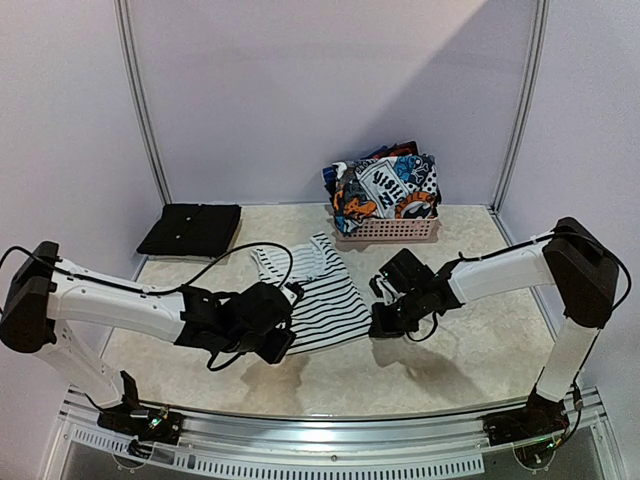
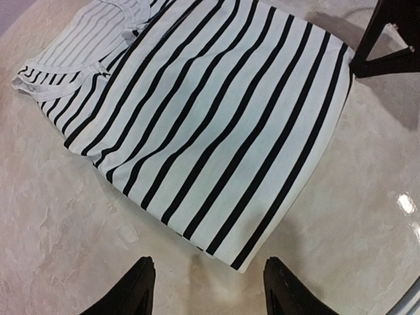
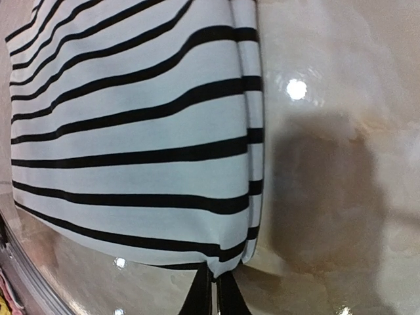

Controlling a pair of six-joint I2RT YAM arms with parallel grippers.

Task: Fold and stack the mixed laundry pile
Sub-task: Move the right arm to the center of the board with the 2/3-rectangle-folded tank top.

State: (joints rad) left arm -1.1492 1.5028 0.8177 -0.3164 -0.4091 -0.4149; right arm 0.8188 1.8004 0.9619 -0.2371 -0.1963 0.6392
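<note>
bright overhead light, glare spots (edges warped).

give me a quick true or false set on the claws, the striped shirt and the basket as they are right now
1. The left claw grips the striped shirt. False: it is open over bare table, just off the shirt's edge.
2. The right claw is shut on the shirt's corner. True.
3. The pink basket is empty. False: a graphic print garment fills it.
4. A black garment lies flat at the table's far left. True.
</note>
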